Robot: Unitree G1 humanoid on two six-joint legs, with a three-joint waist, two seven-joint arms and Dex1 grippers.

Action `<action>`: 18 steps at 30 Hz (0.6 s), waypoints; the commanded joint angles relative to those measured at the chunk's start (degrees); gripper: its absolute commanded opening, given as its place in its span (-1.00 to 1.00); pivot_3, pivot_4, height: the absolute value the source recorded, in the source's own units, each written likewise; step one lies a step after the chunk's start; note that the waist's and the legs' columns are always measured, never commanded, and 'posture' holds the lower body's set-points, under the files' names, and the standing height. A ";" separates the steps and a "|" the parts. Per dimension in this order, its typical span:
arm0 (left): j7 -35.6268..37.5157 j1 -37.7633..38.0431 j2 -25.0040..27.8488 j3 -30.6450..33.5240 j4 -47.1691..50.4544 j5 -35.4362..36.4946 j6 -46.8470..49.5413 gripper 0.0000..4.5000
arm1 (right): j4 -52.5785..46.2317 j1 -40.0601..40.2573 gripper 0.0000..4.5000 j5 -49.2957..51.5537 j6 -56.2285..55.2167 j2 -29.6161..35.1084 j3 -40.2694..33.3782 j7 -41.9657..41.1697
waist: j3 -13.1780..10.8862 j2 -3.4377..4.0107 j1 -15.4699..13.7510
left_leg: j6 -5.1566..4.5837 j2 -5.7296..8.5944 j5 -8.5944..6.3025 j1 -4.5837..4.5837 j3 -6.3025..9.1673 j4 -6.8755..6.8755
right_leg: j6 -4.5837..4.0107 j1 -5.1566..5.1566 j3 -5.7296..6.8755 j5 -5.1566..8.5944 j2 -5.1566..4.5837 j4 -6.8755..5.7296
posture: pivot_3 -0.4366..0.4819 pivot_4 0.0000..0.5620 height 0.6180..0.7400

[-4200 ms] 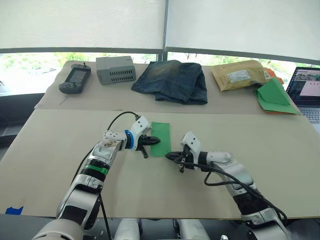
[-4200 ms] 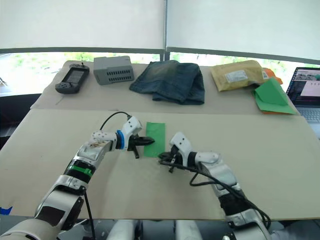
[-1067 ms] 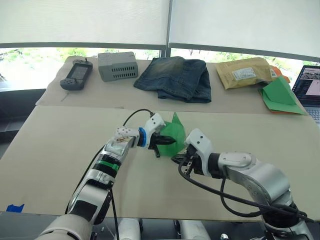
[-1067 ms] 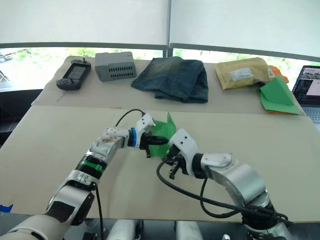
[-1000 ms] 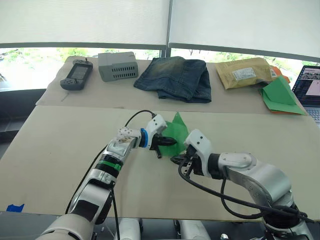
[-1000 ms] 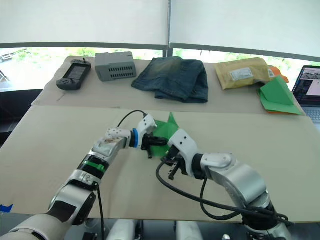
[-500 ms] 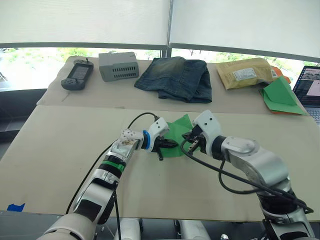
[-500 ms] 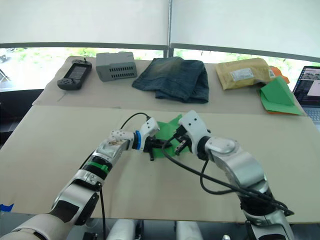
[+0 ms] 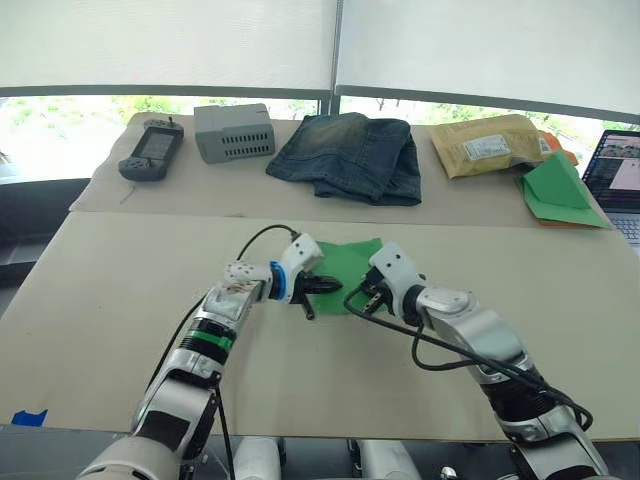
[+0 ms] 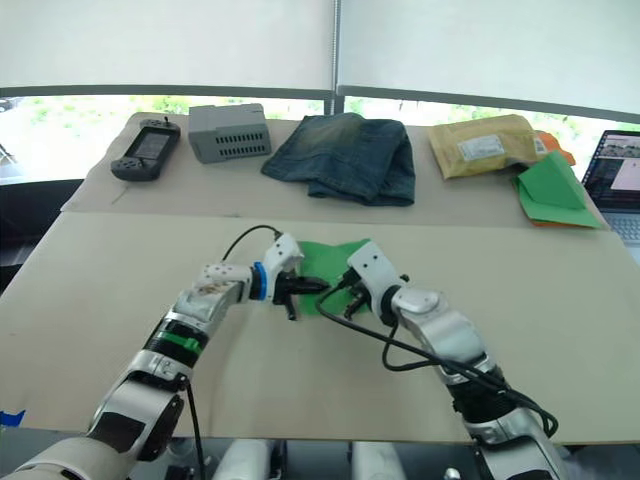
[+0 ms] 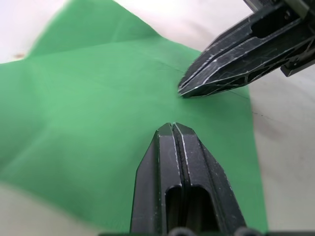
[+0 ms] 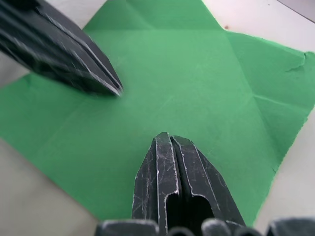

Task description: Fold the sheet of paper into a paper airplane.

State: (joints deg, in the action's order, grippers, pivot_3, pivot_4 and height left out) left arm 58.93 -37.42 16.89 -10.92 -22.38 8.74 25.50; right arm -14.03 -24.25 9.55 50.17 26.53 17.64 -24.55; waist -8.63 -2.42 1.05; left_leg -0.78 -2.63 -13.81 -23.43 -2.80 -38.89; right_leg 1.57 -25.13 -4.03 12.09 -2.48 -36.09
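- On the beige cardboard tabletop [image 9: 120, 300], the creased, thin bright green sheet of paper [image 9: 345, 265] lies unfolded.
- My left gripper [image 9: 318, 288] and right gripper [image 9: 352, 298] (both pressed shut, pinching nothing) point their tips at it from opposite sides.

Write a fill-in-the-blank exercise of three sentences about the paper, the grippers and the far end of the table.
1. The sheet of paper lies opened out on the table, and its colour is ____.
2. The fingers of the left gripper and of the right gripper are both ____, tips over the sheet.
3. Between the grey box and the padded envelope lies a folded pair of ____.

Missing words: green; shut; jeans
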 commanded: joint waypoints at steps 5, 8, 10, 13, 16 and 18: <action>-1.99 1.88 1.78 1.83 7.83 2.47 5.16 -1.00 | 1.16 1.08 -0.98 -1.93 0.08 0.99 0.85 -2.06 | 0.01 0.00 -0.22 | 0.00 0.01 0.00 0.09 0.00 -0.01 | 0.01 0.09 0.01 0.00 0.00 0.01 | -0.05 -0.47 0.90; -3.18 2.29 1.30 1.25 8.11 2.39 5.56 -1.00 | 1.06 0.82 -0.98 -2.33 0.12 0.81 0.55 -2.62 | 0.01 0.00 -0.20 | 0.00 0.01 0.00 0.10 0.00 0.00 | 0.00 0.10 0.01 0.00 0.00 0.01 | -0.05 -0.47 0.90; -3.98 2.35 0.69 1.22 8.43 2.65 5.77 -1.00 | 0.77 0.54 -0.98 -2.39 0.14 0.79 0.34 -2.90 | 0.01 0.00 -0.22 | 0.00 0.01 0.00 0.10 -0.01 0.00 | 0.00 0.10 0.00 0.00 0.00 0.01 | -0.05 -0.47 0.90; -4.80 2.53 -0.08 0.64 9.08 2.68 6.02 -1.00 | -0.11 0.08 -0.98 -2.28 0.23 0.41 -0.45 -3.17 | 0.01 0.00 -0.21 | 0.00 0.01 0.00 0.09 -0.01 -0.01 | 0.00 0.10 0.00 0.00 0.00 0.01 | -0.05 -0.47 0.90; -5.50 2.89 -0.74 -0.17 9.27 2.36 6.14 -1.00 | -1.28 -0.29 -0.98 -1.81 0.67 -0.15 -1.64 -3.10 | 0.01 0.00 -0.21 | 0.00 0.01 0.00 0.09 -0.01 0.00 | -0.01 0.09 0.00 0.00 0.00 0.01 | -0.05 -0.47 0.90; -5.90 2.92 -0.92 -0.87 8.94 1.78 5.87 -1.00 | -2.40 -0.77 -0.98 -0.25 1.43 -1.51 -4.12 -2.68 | 0.01 0.00 -0.21 | 0.00 0.01 0.00 0.09 -0.01 0.00 | -0.01 0.09 0.00 0.00 0.00 0.01 | -0.05 -0.47 0.90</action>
State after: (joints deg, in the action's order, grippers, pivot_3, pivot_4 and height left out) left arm 53.34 -34.47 16.18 -11.23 -14.84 10.54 31.52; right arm -14.14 -24.15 8.10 50.89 25.68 16.21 -27.34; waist -8.63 -2.42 0.84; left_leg -0.78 -2.62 -13.81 -23.35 -2.80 -38.89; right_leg 1.56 -25.04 -4.03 12.08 -2.48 -36.08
